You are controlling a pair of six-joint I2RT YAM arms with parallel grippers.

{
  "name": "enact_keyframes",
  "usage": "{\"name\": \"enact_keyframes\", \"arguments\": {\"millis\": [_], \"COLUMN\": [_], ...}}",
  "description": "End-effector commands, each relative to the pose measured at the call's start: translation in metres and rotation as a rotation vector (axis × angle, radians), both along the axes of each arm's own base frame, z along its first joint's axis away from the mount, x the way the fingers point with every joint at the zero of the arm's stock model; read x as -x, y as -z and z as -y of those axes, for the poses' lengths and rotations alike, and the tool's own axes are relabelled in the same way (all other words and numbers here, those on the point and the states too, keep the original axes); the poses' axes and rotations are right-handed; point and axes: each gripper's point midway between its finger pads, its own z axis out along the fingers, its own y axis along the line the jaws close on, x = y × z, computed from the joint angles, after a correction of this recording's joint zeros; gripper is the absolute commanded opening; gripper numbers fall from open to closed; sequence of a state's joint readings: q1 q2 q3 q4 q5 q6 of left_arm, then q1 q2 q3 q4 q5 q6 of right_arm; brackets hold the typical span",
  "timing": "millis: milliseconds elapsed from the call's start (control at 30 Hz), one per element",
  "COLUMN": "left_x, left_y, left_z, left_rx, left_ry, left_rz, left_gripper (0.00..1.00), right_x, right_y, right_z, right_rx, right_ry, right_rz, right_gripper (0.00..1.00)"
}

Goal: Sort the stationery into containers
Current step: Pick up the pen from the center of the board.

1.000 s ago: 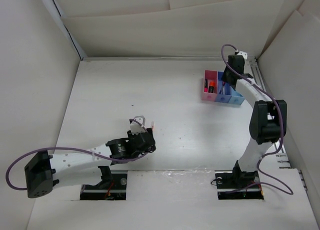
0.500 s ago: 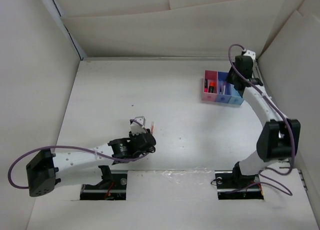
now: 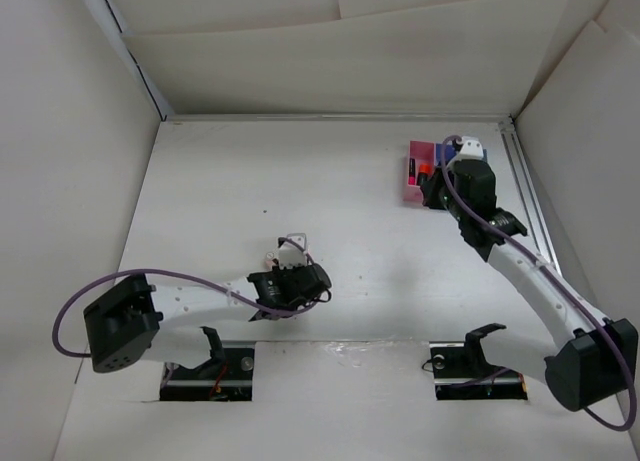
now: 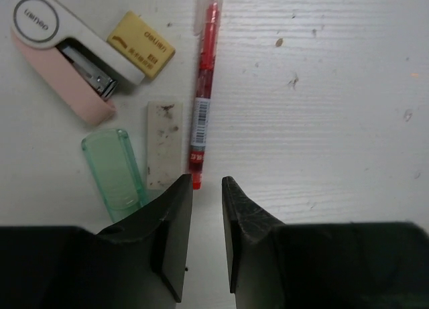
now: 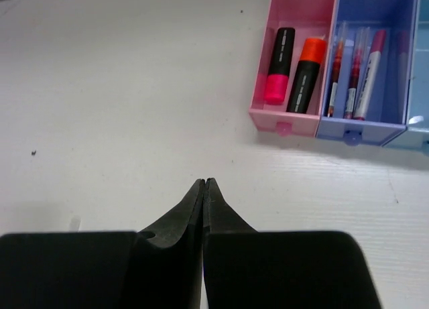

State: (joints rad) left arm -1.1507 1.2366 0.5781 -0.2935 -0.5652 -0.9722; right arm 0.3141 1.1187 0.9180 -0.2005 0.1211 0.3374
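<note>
On the white table (image 3: 230,181), the L tool (image 4: 206,183) hangs low over a loose cluster mid-table. The R tool (image 5: 203,181) sits near the containers (image 5: 285,118), pressed together w/ nothing in it. Pink bin (image 5: 295,7) has two highlighters (image 5: 293,66), darker blue bin (image 5: 375,4) has pens (image 5: 348,71), light blue bin (image 5: 419,136) is only a sliver at the edge.

L wrist view:
- pink-white stapler (image 4: 64,54)
- red pen (image 4: 204,88), lengthwise straight ahead
- green clear piece (image 4: 114,168)
- whitish eraser (image 4: 164,145), just beside the pen
- yellow eraser (image 4: 141,44), up against the stapler

L tool's jaws stand a narrow slit apart, nothing pinched. The pen's near end is right at one finger's tip, off-centre.

Step in hand, prob.: pick the pen. To do it well: spread wider, shift so the barrel sits mid-gap, go fwd to the label zone, drop to the table, then squeeze. Keep off the whitish eraser. The pen likely belongs in the darker blue bin.
</note>
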Motion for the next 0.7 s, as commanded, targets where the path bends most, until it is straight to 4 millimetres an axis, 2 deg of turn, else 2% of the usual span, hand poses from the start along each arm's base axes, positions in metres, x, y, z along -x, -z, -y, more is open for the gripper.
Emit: {"name": "enact_keyframes", "arguments": {"millis": [0, 133, 267, 333, 367, 400, 533, 667], "left_x": [-0.018, -0.027, -0.037, -0.041, -0.044, -0.048, -0.053, -0.059], "left_y": [-0.019, -0.028, -0.026, -0.025, -0.027, -0.029, -0.022, -0.005], "left_z": [0.017, 0.026, 0.022, 0.025, 0.027, 0.029, 0.025, 0.015], "left_rx": [0.019, 0.023, -0.029, -0.048, -0.055, -0.052, -0.091, -0.079], "left_ry": [-0.008, -0.007, -0.031, -0.034, -0.033, -0.043, -0.062, -0.078], "left_rz": [0.07, 0.104, 0.128, 0.143, 0.152, 0.153, 0.158, 0.126], "left_gripper": [0.2, 0.2, 0.2, 0.2, 0.2, 0.2, 0.2, 0.2], "right_x": [0.006, 0.007, 0.012, 0.014, 0.015, 0.016, 0.02, 0.024], "right_y": [-0.014, -0.009, -0.001, -0.009, -0.003, -0.008, -0.007, -0.01], "right_z": [-0.012, -0.014, -0.009, -0.008, -0.006, -0.004, 0.0, 0.0], "right_rx": [-0.021, -0.014, -0.003, -0.02, -0.012, -0.013, -0.016, -0.024], "right_ry": [-0.037, -0.039, -0.021, -0.017, -0.009, 0.001, 0.002, -0.006], "right_rz": [0.057, 0.049, 0.04, 0.06, 0.05, 0.064, 0.06, 0.073], "right_gripper": [0.02, 0.02, 0.02, 0.03, 0.03, 0.04, 0.07, 0.08]}}
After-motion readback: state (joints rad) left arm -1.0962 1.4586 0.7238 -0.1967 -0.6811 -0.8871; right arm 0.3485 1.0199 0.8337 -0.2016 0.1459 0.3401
